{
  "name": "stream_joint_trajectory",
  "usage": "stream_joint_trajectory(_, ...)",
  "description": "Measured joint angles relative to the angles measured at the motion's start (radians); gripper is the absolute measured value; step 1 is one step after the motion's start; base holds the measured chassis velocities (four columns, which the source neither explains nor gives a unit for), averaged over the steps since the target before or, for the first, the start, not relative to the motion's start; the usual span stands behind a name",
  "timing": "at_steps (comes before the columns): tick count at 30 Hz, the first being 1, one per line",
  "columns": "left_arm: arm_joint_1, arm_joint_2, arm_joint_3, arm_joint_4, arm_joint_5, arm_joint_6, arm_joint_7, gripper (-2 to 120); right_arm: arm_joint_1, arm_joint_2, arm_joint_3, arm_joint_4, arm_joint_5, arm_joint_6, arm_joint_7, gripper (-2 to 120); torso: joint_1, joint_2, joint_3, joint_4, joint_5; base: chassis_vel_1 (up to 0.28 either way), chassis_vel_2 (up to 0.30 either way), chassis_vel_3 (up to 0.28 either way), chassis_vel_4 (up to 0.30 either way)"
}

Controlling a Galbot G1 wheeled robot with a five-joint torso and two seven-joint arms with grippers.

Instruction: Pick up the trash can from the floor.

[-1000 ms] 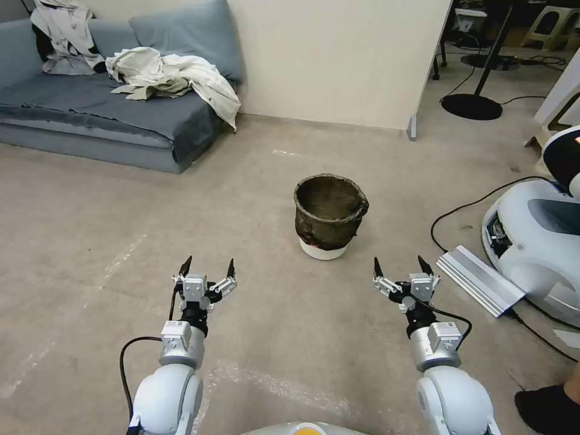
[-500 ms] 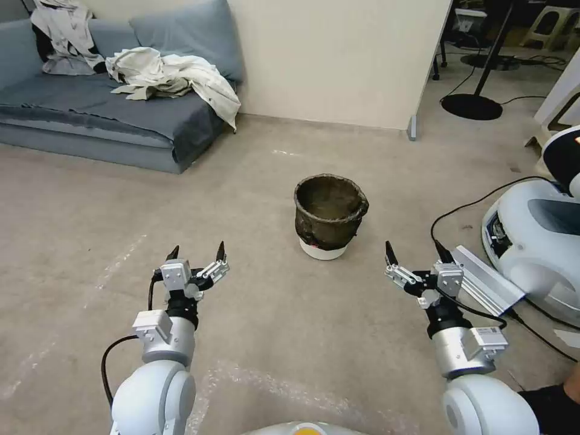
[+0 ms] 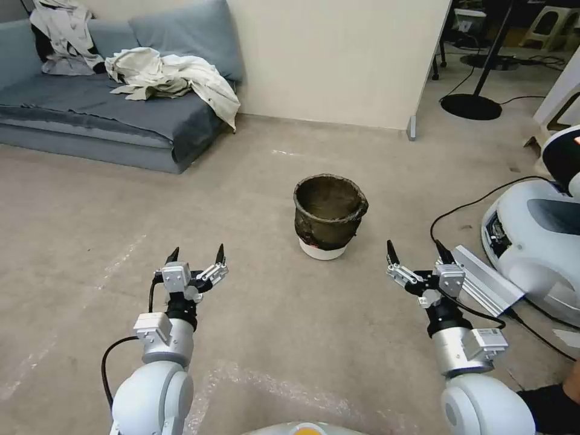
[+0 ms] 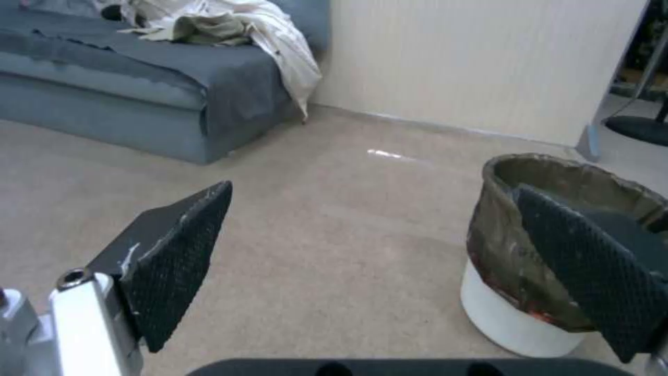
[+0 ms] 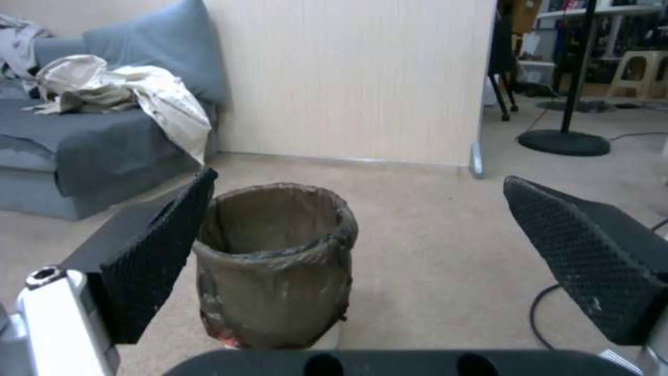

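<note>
The trash can (image 3: 329, 214) stands upright on the floor (image 3: 254, 181) in the middle of the head view, a small white bin with a crinkled dark bag folded over its rim. My left gripper (image 3: 196, 254) hovers open to its near left, well short of it. My right gripper (image 3: 417, 251) is open at its near right, also apart from it. In the left wrist view the trash can (image 4: 529, 271) sits ahead, partly behind one fingertip (image 4: 592, 282). The right wrist view has the trash can (image 5: 275, 266) ahead beside one of the fingers (image 5: 153, 256).
A grey-blue sofa (image 3: 103, 115) with crumpled clothes stands at the far left against a cream wall (image 3: 338, 60). Another white robot base (image 3: 534, 241), a black cable (image 3: 465, 208) and a ribbed metal bar (image 3: 483, 281) lie at the right. A stand's round foot (image 3: 471, 106) is behind.
Over the last second both arms rose: the left gripper moved up, the right gripper moved up a little more. The trash can has stayed put, and little moved in the last half second.
</note>
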State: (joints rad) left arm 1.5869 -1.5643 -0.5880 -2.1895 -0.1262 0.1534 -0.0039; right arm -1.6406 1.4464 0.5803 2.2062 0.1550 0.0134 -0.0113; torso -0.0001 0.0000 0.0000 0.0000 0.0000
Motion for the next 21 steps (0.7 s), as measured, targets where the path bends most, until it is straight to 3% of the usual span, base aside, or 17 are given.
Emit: stream_joint_trajectory(21,-0.012,-0.006,0.006,0.018,0.002,-0.007,-0.026,100,0.028,0.0,-0.006,-0.045,0.036,0.067,-0.037,100,0.0,0.0,0.0,0.0,0.0,-0.017,-0.015,-0.01,-0.015)
